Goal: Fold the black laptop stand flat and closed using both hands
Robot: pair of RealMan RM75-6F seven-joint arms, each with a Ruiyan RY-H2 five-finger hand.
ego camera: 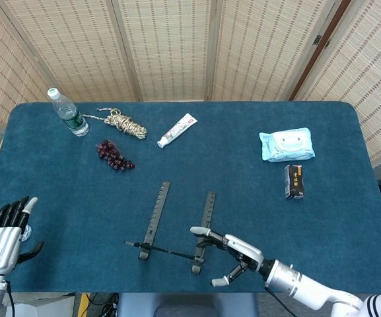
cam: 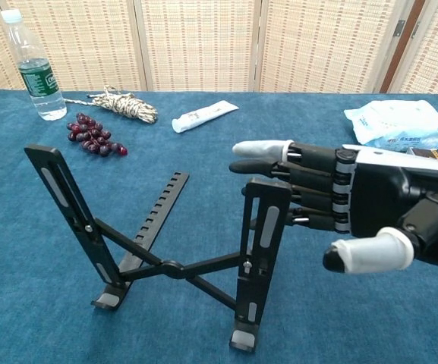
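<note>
From the head view, the black metal laptop stand (ego camera: 173, 228) sits unfolded near the front edge of the dark blue cloth-covered table (ego camera: 243, 172), its two slotted arms pointing away from the robot and its crossed struts spread between them. The right hand (ego camera: 233, 254) lies just beside the stand's right-side arm, fingers extended and thumb held apart, holding nothing. The left hand (ego camera: 5, 228) hangs well apart at the table's front left corner, fingers straight and close together, also holding nothing. Further back lie a clear plastic water bottle (ego camera: 68, 112), a coil of tan rope (ego camera: 125, 123), a bunch of dark red grapes (ego camera: 114, 155), a white toothpaste tube (ego camera: 177, 130), a pale blue pack of wet wipes (ego camera: 286, 144) and a small black box (ego camera: 294, 181). Woven bamboo screens (ego camera: 170, 46) close off the room behind.

From the chest view, the stand (cam: 165, 250) is plainly upright on its feet, both uprights raised. The right hand (cam: 348, 212) reaches in side-on, its fingers (cam: 279, 178) level with the top of the nearer upright and seemingly touching or just short of it; contact is hard to judge. The left hand is outside this view.

The step in hand looks like the first approach: nothing is folded yet. Next, the right hand likely needs to close around that upright while the left hand comes across to the far one, so the two can be pressed together.
</note>
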